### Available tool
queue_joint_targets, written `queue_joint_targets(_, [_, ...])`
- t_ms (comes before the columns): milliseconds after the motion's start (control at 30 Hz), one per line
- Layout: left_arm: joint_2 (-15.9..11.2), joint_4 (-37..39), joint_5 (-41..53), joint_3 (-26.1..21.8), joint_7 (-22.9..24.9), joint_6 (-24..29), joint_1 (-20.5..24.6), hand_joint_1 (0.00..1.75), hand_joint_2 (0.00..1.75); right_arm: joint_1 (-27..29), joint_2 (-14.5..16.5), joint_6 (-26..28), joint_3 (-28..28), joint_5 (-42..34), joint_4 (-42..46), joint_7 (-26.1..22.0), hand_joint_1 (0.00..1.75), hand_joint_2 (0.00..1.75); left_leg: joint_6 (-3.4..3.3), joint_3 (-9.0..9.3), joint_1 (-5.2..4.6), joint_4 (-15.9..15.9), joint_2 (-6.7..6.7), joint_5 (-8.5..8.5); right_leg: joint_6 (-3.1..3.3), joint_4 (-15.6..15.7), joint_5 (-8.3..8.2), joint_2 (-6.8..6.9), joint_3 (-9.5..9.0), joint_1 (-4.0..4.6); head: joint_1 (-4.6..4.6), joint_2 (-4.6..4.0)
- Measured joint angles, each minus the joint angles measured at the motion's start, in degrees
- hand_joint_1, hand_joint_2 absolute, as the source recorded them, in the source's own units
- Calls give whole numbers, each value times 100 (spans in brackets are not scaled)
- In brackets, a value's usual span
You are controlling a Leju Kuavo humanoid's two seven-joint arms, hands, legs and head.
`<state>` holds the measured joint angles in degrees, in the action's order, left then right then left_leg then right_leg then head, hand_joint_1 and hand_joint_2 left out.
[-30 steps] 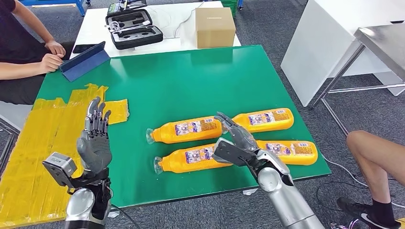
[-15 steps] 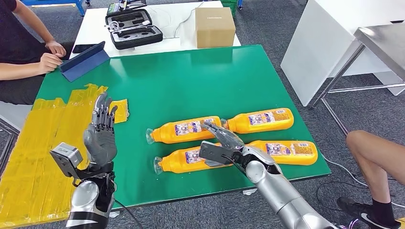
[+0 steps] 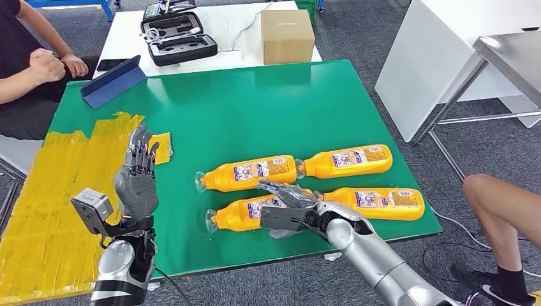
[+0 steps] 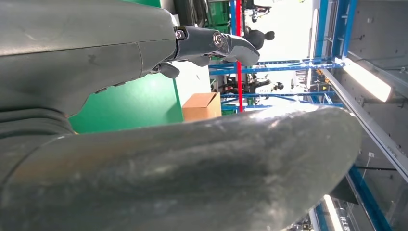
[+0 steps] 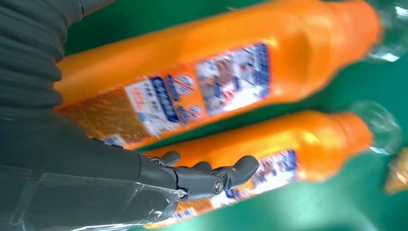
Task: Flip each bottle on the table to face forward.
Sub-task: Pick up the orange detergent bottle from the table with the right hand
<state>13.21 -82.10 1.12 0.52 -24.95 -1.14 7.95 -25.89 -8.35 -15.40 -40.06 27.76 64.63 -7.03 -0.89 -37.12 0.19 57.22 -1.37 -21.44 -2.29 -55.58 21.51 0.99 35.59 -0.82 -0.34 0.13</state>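
Observation:
Four orange bottles lie on their sides on the green table [image 3: 242, 108], labels up and clear caps to the left: far-left [image 3: 249, 173], far-right [image 3: 348, 160], near-left [image 3: 239, 215], near-right [image 3: 379, 201]. My right hand [image 3: 287, 207] is low over the near-left bottle's label with its fingers spread, holding nothing; I cannot tell whether it touches. In the right wrist view its fingers [image 5: 211, 178] stretch over one bottle [image 5: 298, 149], with another bottle [image 5: 216, 82] alongside. My left hand [image 3: 136, 182] stands upright and open at the table's left side, well clear of the bottles.
Yellow tape [image 3: 57, 185] covers the table's left part. At the far side are a blue tablet case [image 3: 111, 81], a black case [image 3: 177, 38] and a cardboard box [image 3: 287, 35]. A person [image 3: 38, 70] sits at far left; a person's leg [image 3: 504, 217] is at the right.
My right hand moved left, from the gap beside the right-hand bottles' caps to over the near-left bottle. My left hand shifted slightly forward. The person at left lifted a hand.

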Motion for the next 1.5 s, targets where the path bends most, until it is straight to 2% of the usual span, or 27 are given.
queue_joint_targets(133, [-1, 69, -34, -10, 1, -21, 14, 0, 0, -273, -541, -354, -420, 290, 84, 777, 0, 175, -8, -2, -5, 1, 9, 5, -6, 0, -3, 4, -1, -6, 1, 0])
queue_joint_targets(233, [-1, 82, -34, -26, 38, -29, 15, 0, 0, -402, -985, -336, -755, 796, 80, 1257, 0, 175, -13, -9, -9, 1, 25, 8, -9, 0, -5, 11, -2, -11, 2, 0])
queue_joint_targets(333, [-1, 89, -33, -45, 69, -29, 16, 0, 0, -481, -1268, -268, -1019, 1128, 79, 1448, 0, 175, -15, -8, -11, 1, 25, 6, -13, 0, -8, 9, 0, -13, 0, 0])
queue_joint_targets(367, [-1, 92, -33, -48, 74, -29, 16, 0, 0, -503, -1320, -259, -1072, 1168, 79, 1472, 8, 175, -15, -7, -11, 1, 24, 6, -13, 0, -8, 8, 0, -13, -1, 0])
queue_joint_targets(467, [-1, 110, -33, -55, 97, -32, 21, 0, 0, -580, -1442, -297, -1222, 1251, 77, 1526, 133, 175, -15, -6, -11, 1, 23, 7, -13, 0, -7, 8, 2, -13, -2, 0])
queue_joint_targets(500, [-1, 117, -33, -58, 104, -33, 22, 0, 0, -618, -1483, -348, -1278, 1268, 76, 1541, 168, 175, -14, -6, -10, 1, 24, 7, -12, 0, -7, 9, 3, -12, -2, 0])
queue_joint_targets(533, [-1, 123, -33, -60, 108, -34, 24, 0, 0, -659, -1521, -415, -1328, 1273, 75, 1552, 173, 175, -14, -6, -10, 1, 24, 8, -12, 0, -7, 10, 3, -12, -1, 0])
queue_joint_targets(700, [-1, 155, -33, -75, 113, -35, 45, 0, 0, -829, -1677, -678, -1491, 1122, 75, 1519, 175, 175, -14, -7, -10, 1, 24, 9, -14, 0, -8, 9, 2, -12, -1, 0])
queue_joint_targets(833, [-1, 172, -57, -79, 114, -55, 56, 0, 0, -922, -1701, -647, -1550, 815, 55, 1476, 175, 175, -14, -7, -11, 1, 24, 9, -14, 0, -8, 9, 2, -13, 1, 0])
queue_joint_targets(1500, [-1, 239, -164, -86, 121, -89, 101, 0, 0, -917, -1435, -143, -1539, 558, -424, 1427, 175, 175, -14, -6, -10, 1, 24, 9, -14, 0, -9, 8, 4, -13, -1, 0])
